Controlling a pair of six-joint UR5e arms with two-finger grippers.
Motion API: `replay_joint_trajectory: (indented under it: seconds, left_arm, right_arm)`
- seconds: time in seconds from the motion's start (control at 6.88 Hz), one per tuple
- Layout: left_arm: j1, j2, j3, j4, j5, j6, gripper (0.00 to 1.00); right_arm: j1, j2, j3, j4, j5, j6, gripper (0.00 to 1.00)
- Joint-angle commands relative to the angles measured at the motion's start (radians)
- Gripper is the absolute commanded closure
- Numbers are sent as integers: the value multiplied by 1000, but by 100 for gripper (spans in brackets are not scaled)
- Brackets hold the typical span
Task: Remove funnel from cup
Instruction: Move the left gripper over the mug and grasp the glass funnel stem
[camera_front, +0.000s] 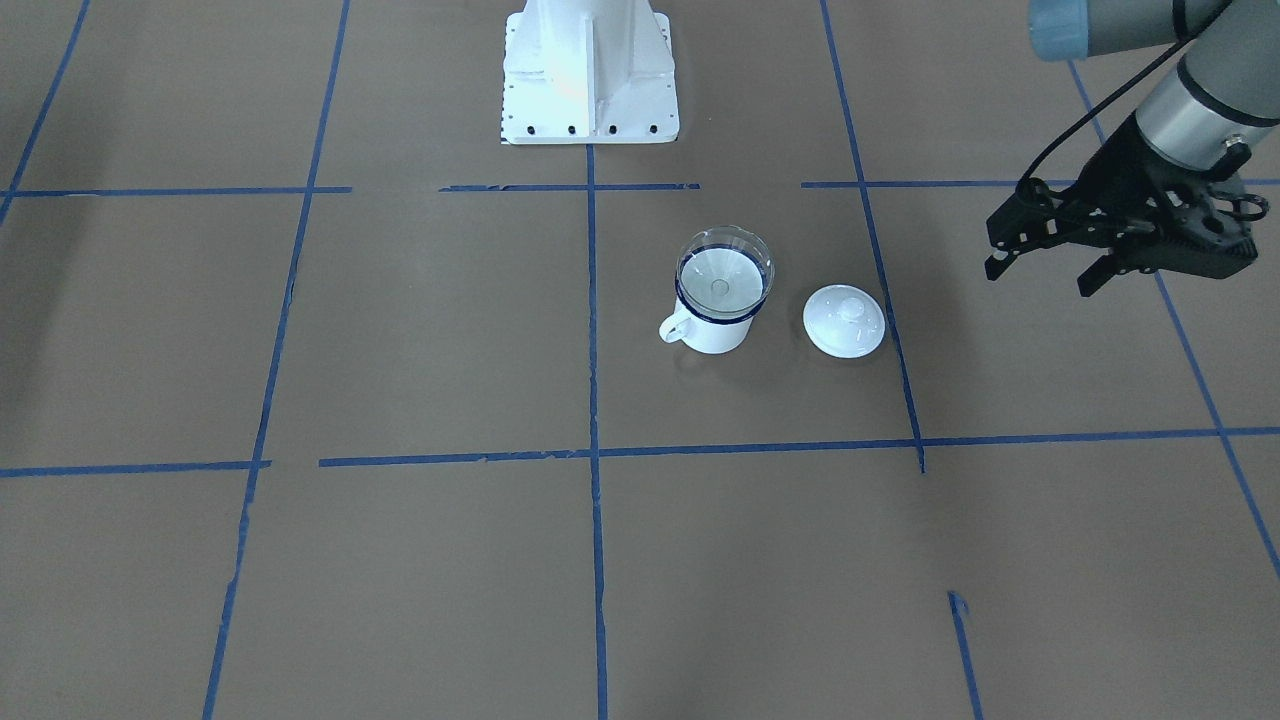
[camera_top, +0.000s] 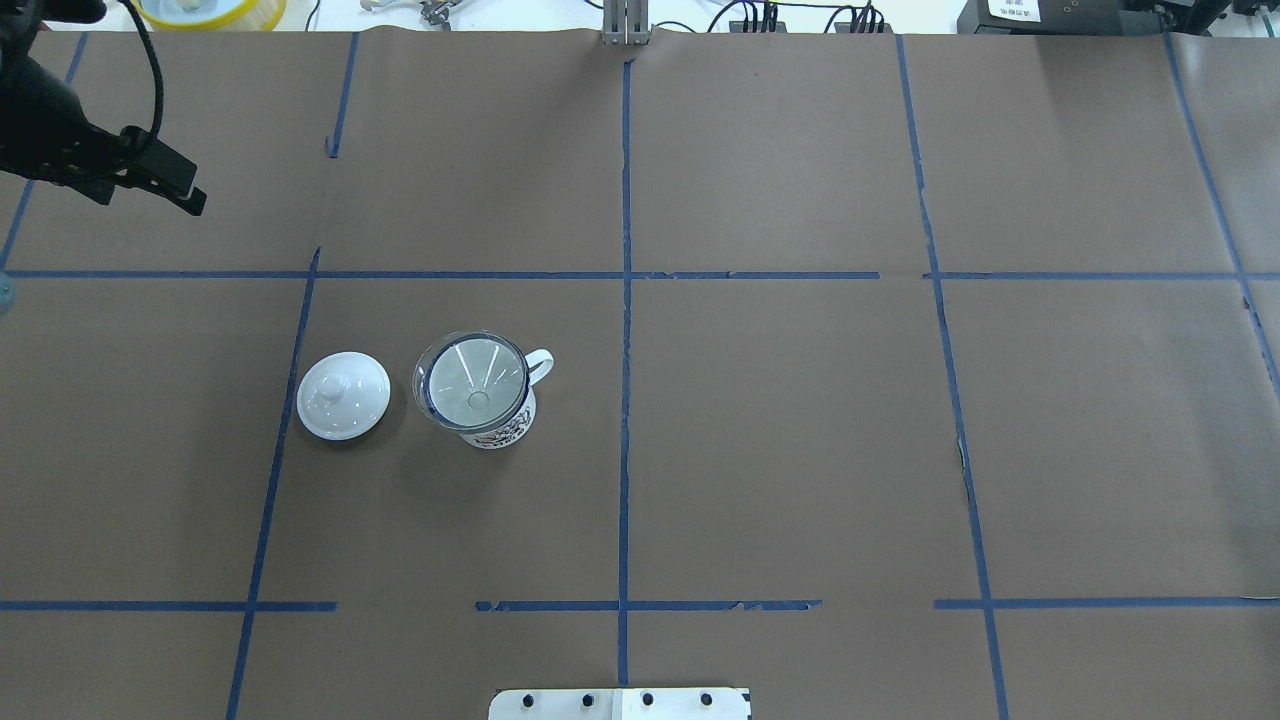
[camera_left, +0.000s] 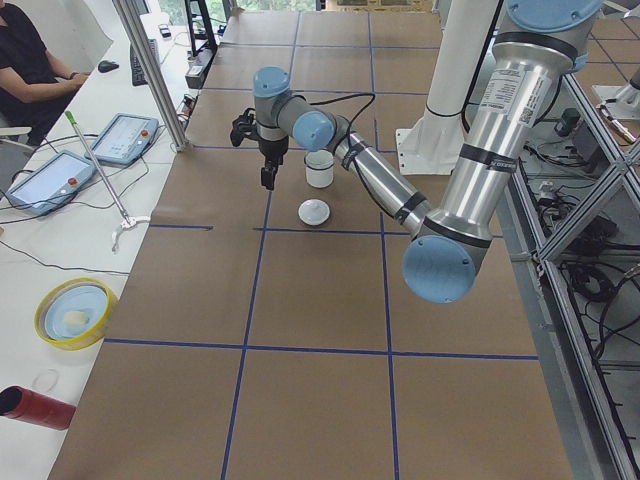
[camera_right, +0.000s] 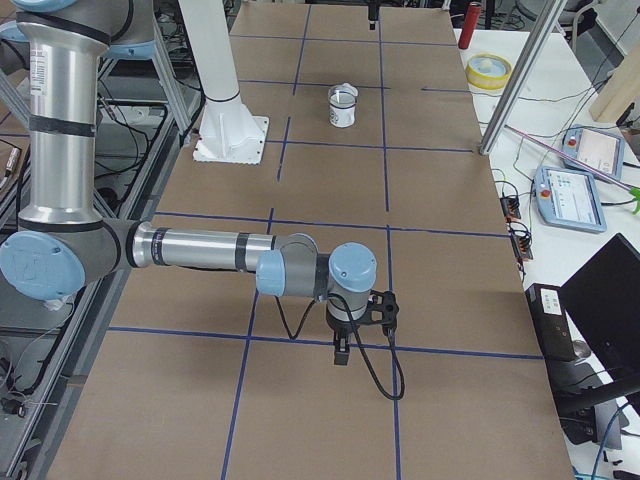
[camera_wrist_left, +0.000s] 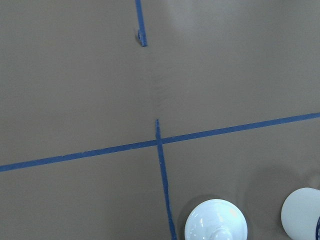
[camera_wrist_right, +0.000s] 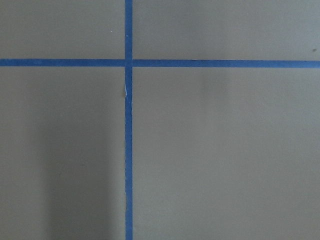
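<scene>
Funnel sat upright in the cup, its clear bowl resting on the cup's dark rim, spout down inside and hidden from the side. Nothing touched it.

Cup stood on the table, its handle pointing to the robot's right. Lid lay knob-up just beside the cup, on the side away from the handle, not touching it.

Left gripper hung above the table, well apart from the cup and out beyond the lid. Fingers were spread and held nothing. Right gripper was far from the cup, toward the robot's right end of the table. It showed in the side view only, its fingers open.

Step in hand, as judged: the left arm's approach.

- Pass above the lid, not through it.
- Come down with one finger inside the bowl and one outside, on the wall of the bowl nearest the lid.
- Close gently — clear plastic probably slips and flexes.
- Lift straight up until the spout clears the cup's rim.

Risk: a slanted pull could tip the light cup or drag it along.
</scene>
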Motion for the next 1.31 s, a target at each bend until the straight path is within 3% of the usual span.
replay_joint_trajectory:
  seconds: [0.0, 0.29, 0.73, 1.16]
  left_arm:
    - [76, -59, 38, -2, 7, -31, 0]
    - [298, -128, 41, -5, 214, -337, 0]
    - [418, -159, 77, -12, 253, -433, 0]
    - [431, -169, 142, -58, 251, -441, 37]
  right_arm:
    - [0, -1, 0, 0, 0, 0, 0]
    - [0, 0, 0, 0, 0, 0, 0]
    - [0, 0, -1, 0, 0, 0, 0]
    - [0, 0, -1, 0, 0, 0, 0]
